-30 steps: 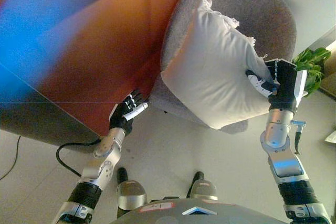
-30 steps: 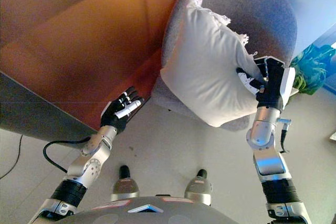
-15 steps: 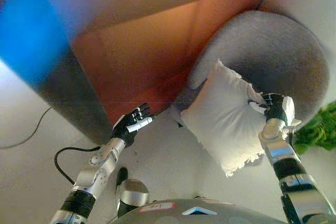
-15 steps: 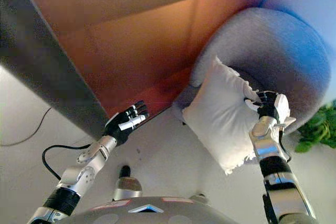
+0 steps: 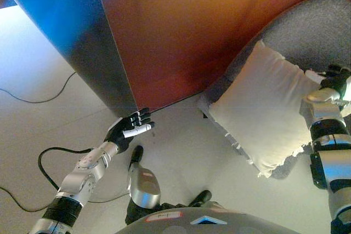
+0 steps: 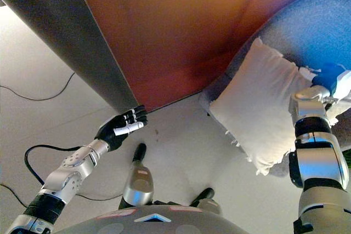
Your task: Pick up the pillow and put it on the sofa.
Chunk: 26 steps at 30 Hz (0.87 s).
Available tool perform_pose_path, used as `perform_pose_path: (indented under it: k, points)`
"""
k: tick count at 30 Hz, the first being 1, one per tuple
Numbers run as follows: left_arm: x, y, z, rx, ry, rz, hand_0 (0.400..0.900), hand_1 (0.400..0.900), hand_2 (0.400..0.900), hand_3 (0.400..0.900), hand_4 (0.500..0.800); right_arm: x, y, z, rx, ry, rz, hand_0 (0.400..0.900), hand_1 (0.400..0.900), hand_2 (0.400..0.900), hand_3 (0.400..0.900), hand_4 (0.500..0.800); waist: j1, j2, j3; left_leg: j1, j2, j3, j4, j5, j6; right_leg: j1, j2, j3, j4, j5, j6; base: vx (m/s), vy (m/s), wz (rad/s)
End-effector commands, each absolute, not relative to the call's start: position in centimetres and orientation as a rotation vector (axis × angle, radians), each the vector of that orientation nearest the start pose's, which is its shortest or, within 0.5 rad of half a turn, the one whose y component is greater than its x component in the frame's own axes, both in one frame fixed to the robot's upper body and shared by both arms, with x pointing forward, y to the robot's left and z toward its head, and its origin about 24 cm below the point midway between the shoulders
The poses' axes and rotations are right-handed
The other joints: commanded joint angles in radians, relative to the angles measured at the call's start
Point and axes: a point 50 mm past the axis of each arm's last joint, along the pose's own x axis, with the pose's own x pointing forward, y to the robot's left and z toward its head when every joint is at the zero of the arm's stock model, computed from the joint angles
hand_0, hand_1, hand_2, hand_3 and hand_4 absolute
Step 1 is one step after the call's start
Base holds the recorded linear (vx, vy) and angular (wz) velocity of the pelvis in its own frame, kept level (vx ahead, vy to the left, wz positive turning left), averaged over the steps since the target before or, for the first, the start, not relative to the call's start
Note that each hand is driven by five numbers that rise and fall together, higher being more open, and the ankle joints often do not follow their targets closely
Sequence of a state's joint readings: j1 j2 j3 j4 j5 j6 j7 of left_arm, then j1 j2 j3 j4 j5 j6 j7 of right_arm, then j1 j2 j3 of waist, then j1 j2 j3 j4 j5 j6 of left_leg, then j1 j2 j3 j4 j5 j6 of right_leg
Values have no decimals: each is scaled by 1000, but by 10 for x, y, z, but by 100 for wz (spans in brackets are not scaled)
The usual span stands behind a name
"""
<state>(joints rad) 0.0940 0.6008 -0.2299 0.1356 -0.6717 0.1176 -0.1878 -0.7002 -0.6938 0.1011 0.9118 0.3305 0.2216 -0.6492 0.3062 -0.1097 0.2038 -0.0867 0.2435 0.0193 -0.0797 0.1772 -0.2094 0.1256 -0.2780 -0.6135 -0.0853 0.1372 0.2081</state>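
The white pillow (image 5: 263, 108) with a frayed edge hangs tilted in front of the round grey armchair (image 5: 318, 20) at the right. My right hand (image 5: 333, 78) is at the pillow's upper right edge, fingers curled on the cloth. It also shows in the right eye view (image 6: 328, 78). My left hand (image 5: 129, 129) is open and empty, low at the left, above the floor and well apart from the pillow. A large brown-orange upholstered surface (image 5: 181, 36) fills the top middle.
A dark grey panel (image 5: 93, 42) borders the brown surface on its left and reaches down to the pale floor (image 5: 181, 152). A thin dark cable (image 5: 33, 100) lies on the floor at the far left.
The whole picture has swung right, so the camera has moved. My right hand still holds the pillow, now further right in view. My left hand stays open.
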Motion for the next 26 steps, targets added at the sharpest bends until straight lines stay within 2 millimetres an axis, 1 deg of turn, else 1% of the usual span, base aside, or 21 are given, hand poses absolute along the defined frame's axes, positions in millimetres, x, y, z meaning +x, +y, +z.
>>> perform_pose_path:
  k: [1,3,4,5,7,8,9,11,12,13,15,16,18,19,21,23,26]
  points:
    - [237,192,40,-124,146,-406,900,900,900,900,800,338,-350,191,-410,-151,-969,900,900,900,900,800,16,18,-82,156,0,107,-8,-145,65,9,-82,17,9,92,53,68,128,-22]
    - [238,190,38,-123,143,-393,900,900,900,900,800,340,-332,180,-390,-185,-878,900,900,900,900,800,-15,24,-95,193,-3,130,-8,-158,72,14,-93,31,11,94,53,-9,130,-25]
    - [239,189,37,-127,135,-390,900,900,900,900,800,340,-325,175,-369,-197,-837,900,900,900,900,800,-27,24,-95,199,-11,150,-8,-145,82,7,-106,23,16,108,46,-81,137,-30]
    - [240,189,37,-133,129,-375,900,900,900,900,800,339,-314,168,-348,-205,-777,900,900,900,900,800,-45,30,-98,218,-11,163,-7,-149,86,5,-111,34,20,111,44,-105,127,-32]
    - [241,189,36,-140,123,-361,900,900,900,900,800,335,-298,157,-328,-221,-708,900,900,900,900,800,-74,37,-101,238,-10,187,0,-155,93,-1,-120,53,31,115,43,-72,91,-35]
    - [242,188,34,-143,123,-353,900,900,900,900,800,330,-291,148,-309,-219,-668,900,900,900,900,800,-92,39,-103,248,-10,200,4,-157,96,-4,-124,67,37,122,44,-107,70,-42]
    - [242,189,31,-139,121,-336,900,900,900,900,800,322,-286,135,-280,-206,-621,900,900,900,900,800,-116,42,-105,256,-11,217,8,-159,101,-11,-128,85,46,133,45,-104,49,-35]
    - [242,189,29,-135,127,-334,900,900,900,900,800,314,-282,123,-248,-184,-572,900,900,900,900,800,-131,42,-107,262,-14,229,12,-160,104,-18,-130,102,52,141,46,-111,29,-32]
    - [240,190,26,-137,124,-315,900,900,900,900,800,295,-273,98,-206,-151,-493,900,900,900,900,800,-170,44,-108,265,-15,247,24,-164,108,-32,-133,132,61,155,49,-152,31,-44]
    - [240,192,24,-137,123,-298,900,900,900,900,800,286,-267,89,-204,-134,-435,900,900,900,900,800,-192,44,-111,266,-15,257,30,-166,110,-42,-133,150,65,159,50,-162,32,-47]
    - [240,195,23,-140,122,-274,900,900,900,900,800,274,-262,82,-161,-107,-382,900,900,900,900,800,-225,45,-115,267,-15,271,45,-172,112,-53,-131,175,66,159,50,-101,19,-37]
    - [238,199,22,-146,122,-246,900,900,900,900,800,265,-256,73,-158,-84,-336,900,900,900,900,800,-249,46,-117,269,-15,283,57,-180,114,-60,-130,194,67,160,49,-98,8,-37]
    - [236,204,20,-149,119,-211,900,900,900,900,800,253,-249,62,-134,-42,-302,900,900,900,900,800,-278,47,-121,272,-16,299,68,-189,115,-71,-130,217,67,163,49,-95,2,-34]
    - [234,206,19,-150,120,-190,900,900,900,900,800,244,-244,53,-130,-5,-278,900,900,900,900,800,-298,49,-123,275,-16,311,71,-192,115,-77,-129,230,65,162,48,-92,10,-30]
    - [230,209,16,-160,128,-157,900,900,900,900,800,229,-238,35,-86,85,-249,900,900,900,900,800,-324,52,-128,279,-18,329,72,-196,115,-85,-127,246,63,157,46,-97,27,-29]
    - [227,212,14,-159,134,-135,900,900,900,900,800,218,-235,18,-59,176,-227,900,900,900,900,800,-343,58,-131,284,-20,346,67,-195,114,-87,-126,252,61,152,43,-94,44,-22]
    - [224,213,12,-170,147,-120,900,900,900,900,800,206,-231,5,-33,261,-197,900,900,900,900,800,-364,65,-136,293,-26,362,50,-189,112,-91,-122,262,56,153,42,-57,35,-16]
